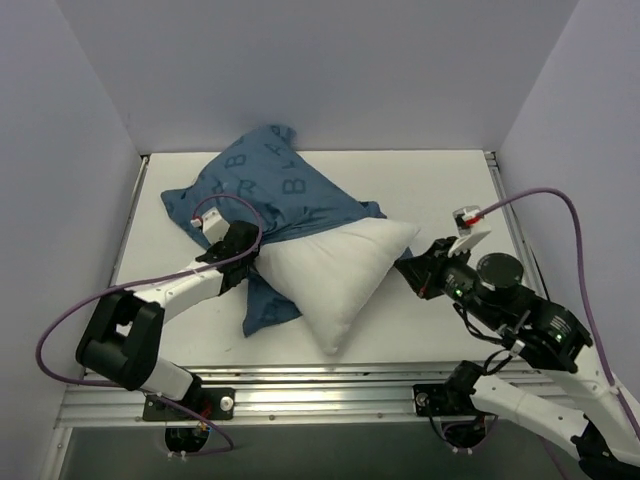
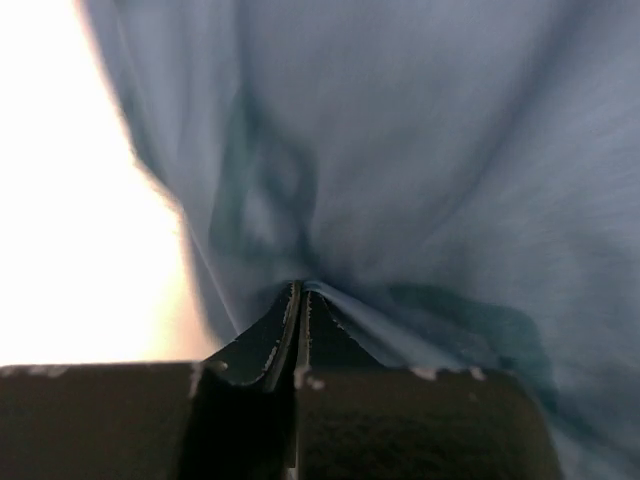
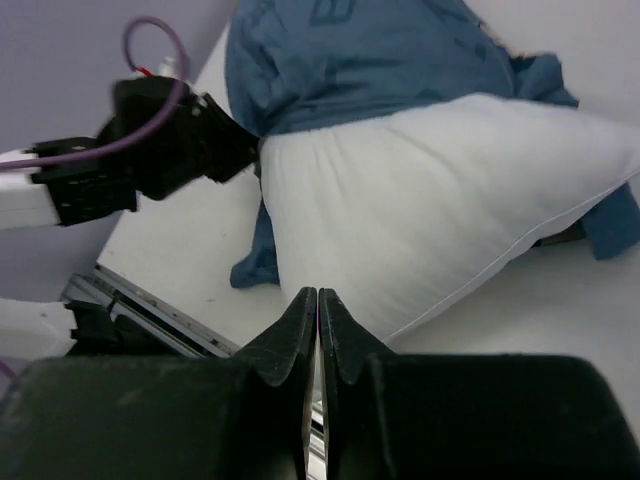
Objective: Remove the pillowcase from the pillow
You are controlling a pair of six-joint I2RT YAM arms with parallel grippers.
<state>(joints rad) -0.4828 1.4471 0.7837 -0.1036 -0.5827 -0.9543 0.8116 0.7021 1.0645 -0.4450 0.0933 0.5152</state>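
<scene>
The blue printed pillowcase point(image 1: 262, 185) lies bunched at the back left of the table and still covers the far end of the white pillow point(image 1: 340, 268), whose bare near half sticks out toward the front. My left gripper point(image 1: 245, 262) is shut on a fold of the pillowcase at its open edge. In the left wrist view the blue fabric point(image 2: 400, 180) fills the frame and is pinched between the jaws of the left gripper point(image 2: 300, 290). My right gripper point(image 1: 408, 268) sits just right of the pillow's right corner. In the right wrist view the right gripper point(image 3: 317, 295) is shut and empty, with the pillow point(image 3: 430, 220) beyond it.
The white table point(image 1: 440, 195) is enclosed by pale walls at the left, back and right. A metal rail point(image 1: 320, 385) runs along the front edge. A blue flap of the pillowcase point(image 1: 262, 305) lies flat under the pillow's near left side. The left arm point(image 3: 130, 150) shows in the right wrist view.
</scene>
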